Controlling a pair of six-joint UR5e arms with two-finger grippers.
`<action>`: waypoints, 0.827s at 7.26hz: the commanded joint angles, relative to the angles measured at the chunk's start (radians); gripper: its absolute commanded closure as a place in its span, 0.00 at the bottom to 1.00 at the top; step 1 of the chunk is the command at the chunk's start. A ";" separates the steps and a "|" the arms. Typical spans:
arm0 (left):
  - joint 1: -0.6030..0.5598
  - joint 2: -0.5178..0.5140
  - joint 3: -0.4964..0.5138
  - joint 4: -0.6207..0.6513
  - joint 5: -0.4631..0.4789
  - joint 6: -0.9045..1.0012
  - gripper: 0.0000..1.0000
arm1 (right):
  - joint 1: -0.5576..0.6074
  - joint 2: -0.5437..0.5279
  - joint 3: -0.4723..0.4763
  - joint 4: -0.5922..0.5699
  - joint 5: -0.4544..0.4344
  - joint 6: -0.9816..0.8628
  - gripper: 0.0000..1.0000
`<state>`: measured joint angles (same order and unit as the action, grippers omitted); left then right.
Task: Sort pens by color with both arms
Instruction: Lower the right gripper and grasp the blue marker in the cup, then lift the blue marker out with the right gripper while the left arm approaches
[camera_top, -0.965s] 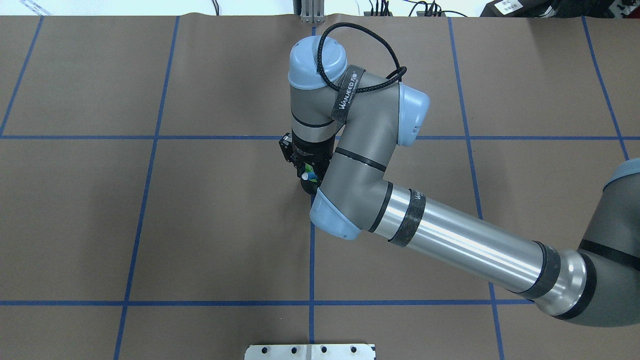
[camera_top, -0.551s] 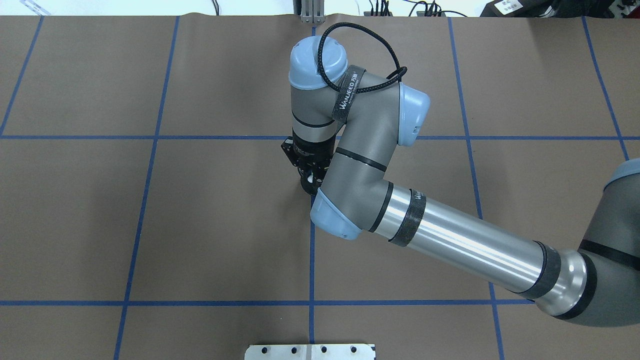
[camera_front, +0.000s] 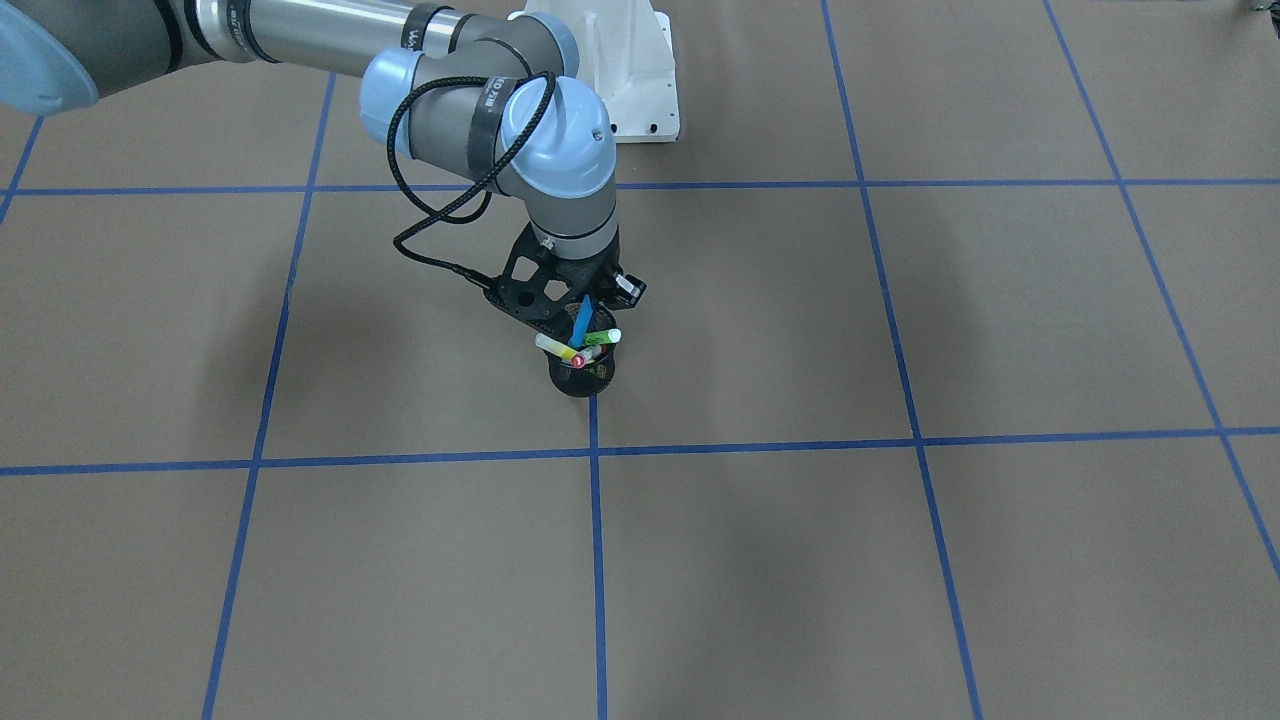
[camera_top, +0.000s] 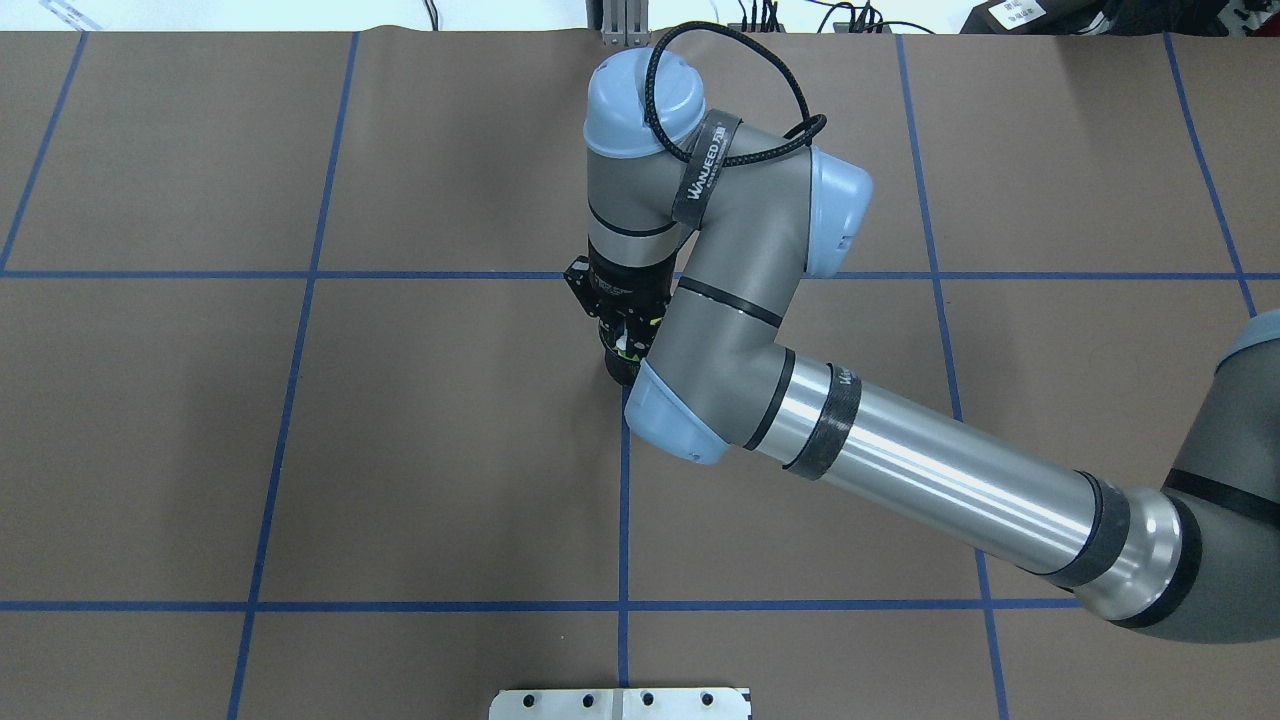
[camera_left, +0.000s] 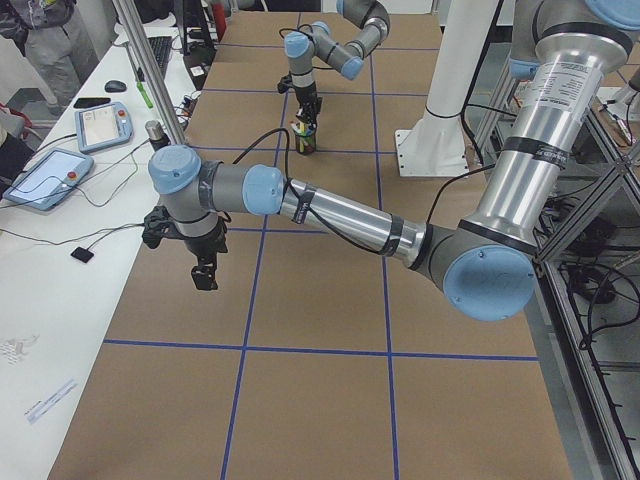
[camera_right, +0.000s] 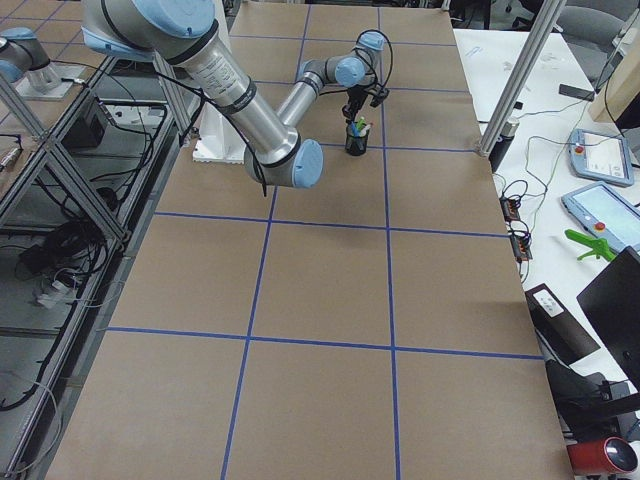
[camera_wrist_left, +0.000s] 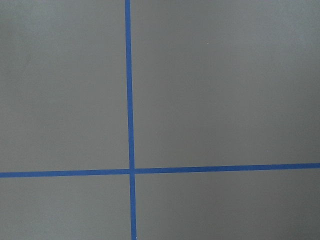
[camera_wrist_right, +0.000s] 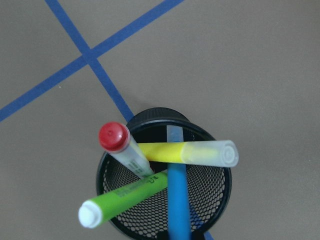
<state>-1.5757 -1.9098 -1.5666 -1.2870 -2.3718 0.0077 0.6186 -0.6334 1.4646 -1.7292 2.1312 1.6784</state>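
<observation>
The blue pen (camera_wrist_right: 178, 200) stands steeply in the black mesh cup (camera_wrist_right: 226, 186). Its pale cap points down toward the cup's far wall, and its upper end rises between the fingers of the right pincer (camera_front: 586, 302), which looks pinched onto it. The grip itself is partly hidden in the front view. Three more pens lean in the same cup. The yellow one (camera_wrist_right: 185, 152) lies across the opening with its cap over the rim. The green one (camera_wrist_right: 125, 199) slants out over the near edge. The white one with the red cap (camera_wrist_right: 122, 147) is propped between them, and the yellow and green barrels lie apart beside it.

The cup rests on the brown table (camera_front: 900, 560), on a blue tape line (camera_wrist_right: 107, 85) near the middle of the grid. The right arm (camera_top: 900, 470) reaches in over it, wrist pointing down. The left arm (camera_left: 340, 215) hangs well apart, near the table's end, with its pincer (camera_left: 204, 275) above bare paper. From that side view alone one cannot tell whether that pincer is spread or pressed together.
</observation>
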 joint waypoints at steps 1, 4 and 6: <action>0.005 0.000 -0.007 0.002 -0.003 0.000 0.00 | 0.059 0.000 0.151 -0.134 0.060 0.001 0.78; 0.115 -0.038 -0.127 0.075 -0.046 -0.189 0.00 | 0.157 -0.006 0.348 -0.268 0.130 0.003 0.78; 0.271 -0.063 -0.255 0.095 -0.046 -0.395 0.00 | 0.223 -0.015 0.370 -0.234 0.072 -0.209 0.78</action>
<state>-1.3935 -1.9526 -1.7477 -1.2018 -2.4164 -0.2546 0.7956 -0.6437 1.8151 -1.9768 2.2396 1.6150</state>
